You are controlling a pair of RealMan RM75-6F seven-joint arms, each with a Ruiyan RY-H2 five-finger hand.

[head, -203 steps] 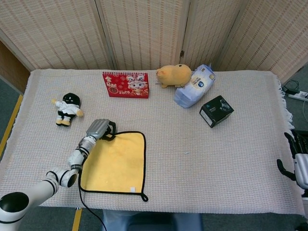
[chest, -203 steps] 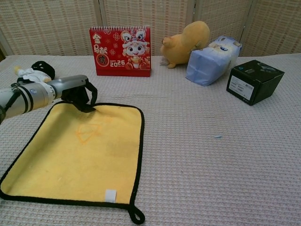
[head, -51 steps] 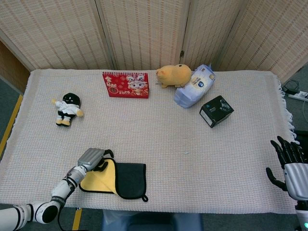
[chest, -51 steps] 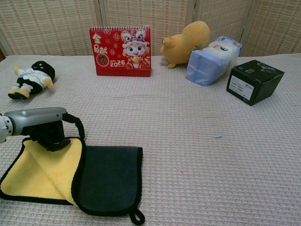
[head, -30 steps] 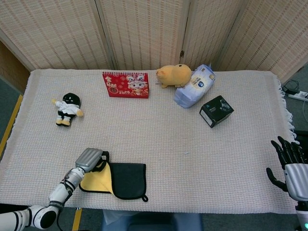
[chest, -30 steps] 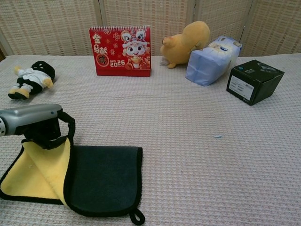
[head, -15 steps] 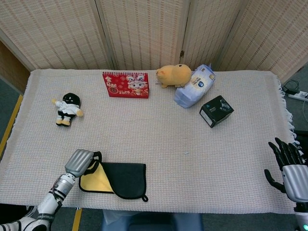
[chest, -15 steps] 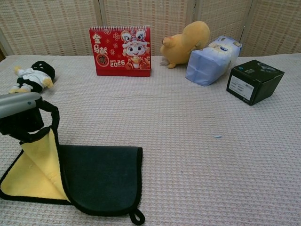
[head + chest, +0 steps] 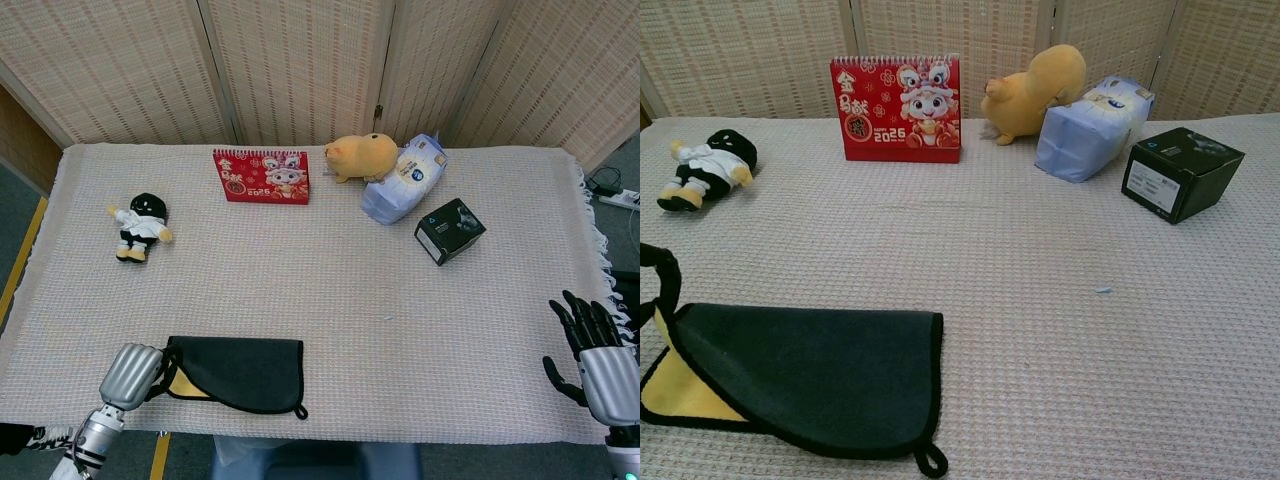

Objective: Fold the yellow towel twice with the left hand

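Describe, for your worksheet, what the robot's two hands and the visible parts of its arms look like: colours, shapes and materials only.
The left hand has a rounded, silver-grey metallic back with black fingers; its wrist is a smooth silver cylinder with dark rings. The right hand shows slim black fingers above a smooth light-grey, boxy palm casing. No markings are legible.

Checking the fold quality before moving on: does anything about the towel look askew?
Yes. The towel lies dark side up with a yellow corner poking out at its left edge, so the edges do not line up. The left hand is at that corner.
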